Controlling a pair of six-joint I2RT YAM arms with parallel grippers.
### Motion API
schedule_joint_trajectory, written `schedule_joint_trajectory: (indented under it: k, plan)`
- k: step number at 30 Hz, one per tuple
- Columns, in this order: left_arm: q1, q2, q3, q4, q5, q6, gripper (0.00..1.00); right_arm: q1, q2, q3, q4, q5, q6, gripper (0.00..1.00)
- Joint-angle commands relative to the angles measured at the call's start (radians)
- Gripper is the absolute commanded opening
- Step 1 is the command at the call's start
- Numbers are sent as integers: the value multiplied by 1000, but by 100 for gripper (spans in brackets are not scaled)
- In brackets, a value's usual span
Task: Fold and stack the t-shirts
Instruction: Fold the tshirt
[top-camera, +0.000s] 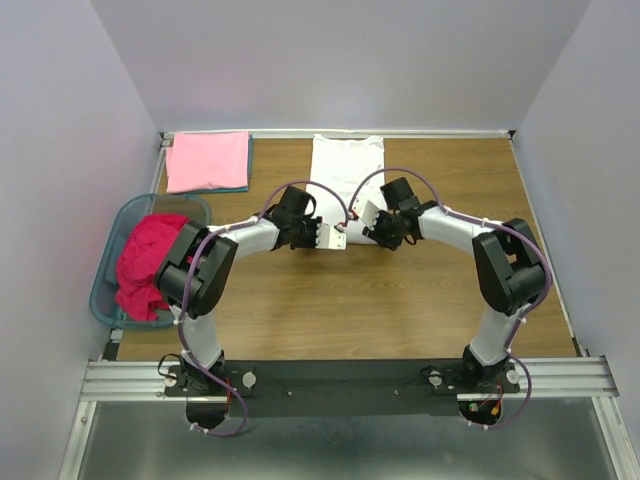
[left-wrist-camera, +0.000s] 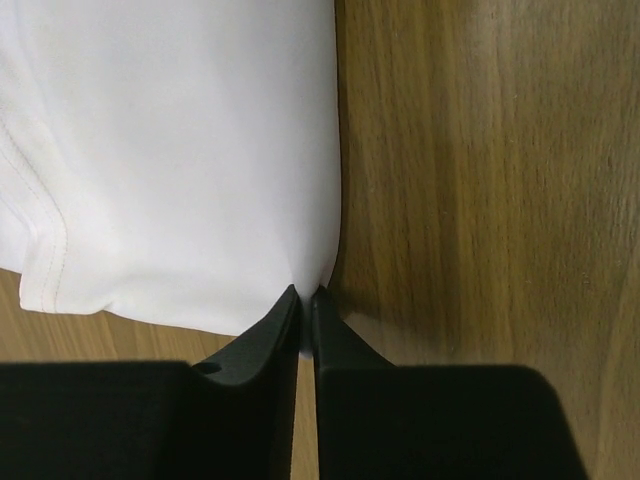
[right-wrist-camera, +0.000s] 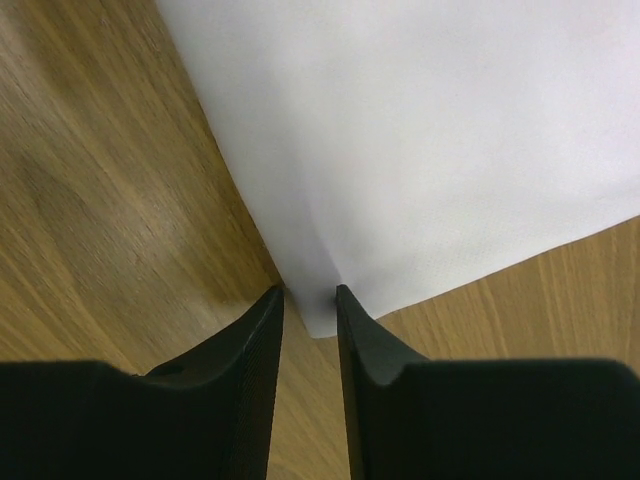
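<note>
Teal plastic basket (top-camera: 126, 215) at left edge, wooden table (top-camera: 400, 300), metal rail (top-camera: 350, 372)

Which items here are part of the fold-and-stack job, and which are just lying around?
Job: white t-shirt, corners in left claw and right claw; pink t-shirt; magenta t-shirt.
Lying about: teal basket, holding the magenta one.

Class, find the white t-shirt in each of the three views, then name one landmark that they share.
Top external: white t-shirt lies at the far middle of the wooden table.
Left wrist: upper left, its corner between the left end effector fingers.
Right wrist: upper right, its corner between the right end effector fingers.
Shared landmark: the wooden table.
</note>
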Motion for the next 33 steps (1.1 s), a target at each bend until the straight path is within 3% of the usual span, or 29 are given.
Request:
schedule_joint_trajectory:
  k: [1, 2, 5, 19, 22, 28, 33]
  plan:
    - [-4, 19, 23, -48, 4, 10, 7, 6, 52, -12, -39, 19, -45, 27]
    - [-2, 19, 28, -59, 5, 10, 4, 6, 60, -12, -39, 27, -46, 15]
    - [7, 5, 52, -105, 42, 7, 0, 6, 34, -11, -42, 21, -36, 1]
    - [36, -151, 202, -330, 202, -13, 0, -11, -122, 133, -188, -22, 72, 0]
    - [27, -191, 212, -460, 223, 33, 0, -11, -181, 108, -246, -42, 89, 1]
    - [-17, -289, 119, -629, 297, 45, 0, -4, -343, 60, -453, -175, 125, 0]
    - [-116, -522, -8, -704, 364, -47, 0, 29, -513, -8, -674, -308, 139, 1]
